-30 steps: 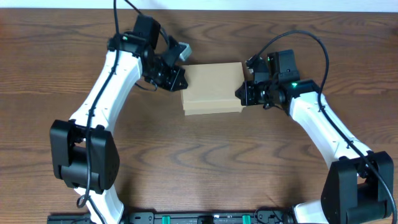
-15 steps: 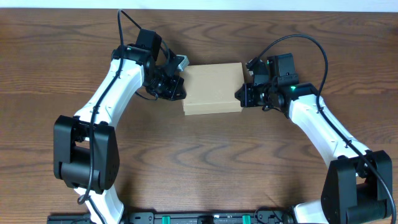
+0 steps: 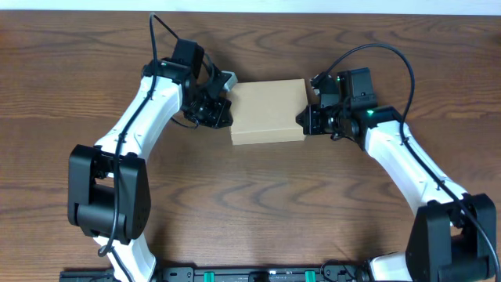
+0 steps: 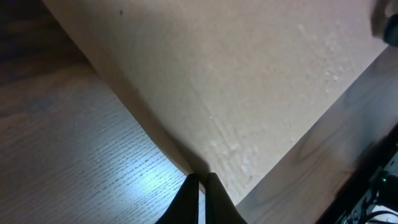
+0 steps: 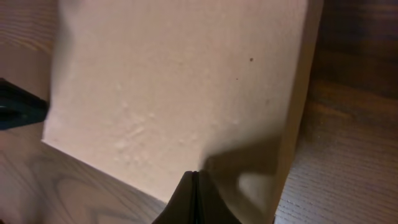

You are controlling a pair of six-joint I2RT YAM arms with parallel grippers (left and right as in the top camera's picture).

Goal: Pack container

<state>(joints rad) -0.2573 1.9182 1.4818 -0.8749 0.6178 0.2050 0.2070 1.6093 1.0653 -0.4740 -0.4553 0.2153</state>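
The container [image 3: 268,110] is a plain tan cardboard box with its lid down, lying at the middle of the wooden table. It fills the left wrist view [image 4: 236,81] and the right wrist view [image 5: 180,81]. My left gripper [image 3: 225,110] is shut and empty, its tips [image 4: 203,180] at the box's left edge. My right gripper [image 3: 304,119] is shut and empty, its tips [image 5: 194,177] at the box's right end. No pens show.
The wooden table [image 3: 258,204] surrounds the box. The arm bases stand at the front edge, left [image 3: 106,204] and right [image 3: 450,235]. A white wall strip runs along the far edge.
My left gripper has moved down and a little toward the table's front edge. The right arm and the box have barely moved.
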